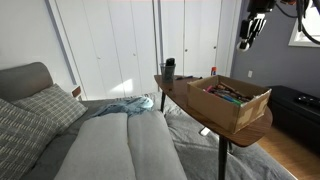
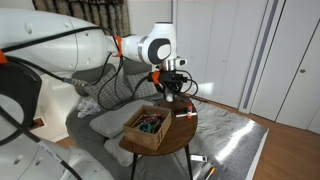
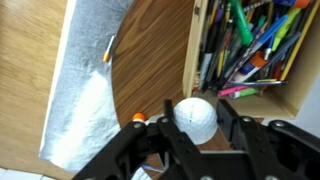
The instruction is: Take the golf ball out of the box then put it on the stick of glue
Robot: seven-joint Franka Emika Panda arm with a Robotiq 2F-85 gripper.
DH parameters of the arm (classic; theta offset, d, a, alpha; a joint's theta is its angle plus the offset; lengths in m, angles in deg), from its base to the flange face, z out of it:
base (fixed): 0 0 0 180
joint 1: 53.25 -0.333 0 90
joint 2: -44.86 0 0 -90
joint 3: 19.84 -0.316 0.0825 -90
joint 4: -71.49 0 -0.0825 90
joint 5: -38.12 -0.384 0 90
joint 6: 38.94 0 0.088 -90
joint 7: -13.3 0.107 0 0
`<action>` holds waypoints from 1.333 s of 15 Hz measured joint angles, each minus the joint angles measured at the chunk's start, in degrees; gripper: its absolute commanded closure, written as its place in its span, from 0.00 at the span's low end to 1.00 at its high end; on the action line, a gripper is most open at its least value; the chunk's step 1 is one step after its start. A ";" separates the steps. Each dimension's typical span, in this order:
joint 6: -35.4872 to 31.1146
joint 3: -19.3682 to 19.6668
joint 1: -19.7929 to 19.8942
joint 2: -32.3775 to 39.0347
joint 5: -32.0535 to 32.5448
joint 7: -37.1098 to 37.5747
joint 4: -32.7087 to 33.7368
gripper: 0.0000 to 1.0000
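In the wrist view, my gripper (image 3: 196, 125) is shut on the white golf ball (image 3: 195, 119) and holds it above the round wooden table (image 3: 150, 70), just left of the box. The open cardboard box (image 3: 250, 50) is full of pens and markers. An orange-capped item (image 3: 138, 119), possibly the stick of glue, shows just left of the ball and is partly hidden by a finger. In both exterior views the gripper (image 1: 248, 32) (image 2: 172, 88) hangs above the table beside the box (image 1: 230, 100) (image 2: 148, 125). The ball is small but visible there.
A dark cup (image 1: 169, 68) stands at the table's far edge. An orange-tipped pen (image 3: 108, 50) lies near the table rim. A grey sofa with cushions (image 1: 90, 140) sits beside and below the table. White closet doors (image 1: 130, 40) stand behind.
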State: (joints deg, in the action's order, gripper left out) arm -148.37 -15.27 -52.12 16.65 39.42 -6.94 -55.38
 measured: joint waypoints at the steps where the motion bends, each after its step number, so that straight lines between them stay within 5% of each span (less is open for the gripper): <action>1: -0.01 1.06 0.86 0.86 0.08 0.48 1.78 0.78; 6: -0.02 8.27 -0.29 10.82 -8.77 -8.35 14.63 0.78; 7: 0.01 9.33 -0.77 13.65 -12.26 -11.09 16.98 0.53; 10: 0.77 10.00 -1.32 20.79 -18.22 -15.83 20.96 0.53; 11: 0.77 10.00 -1.47 21.97 -18.60 -16.13 21.56 0.78; 20: -1.91 6.43 0.78 28.35 -17.48 -12.02 24.00 0.78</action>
State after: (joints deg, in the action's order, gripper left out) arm -150.28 -8.84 -51.34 45.00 21.94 -18.95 -31.38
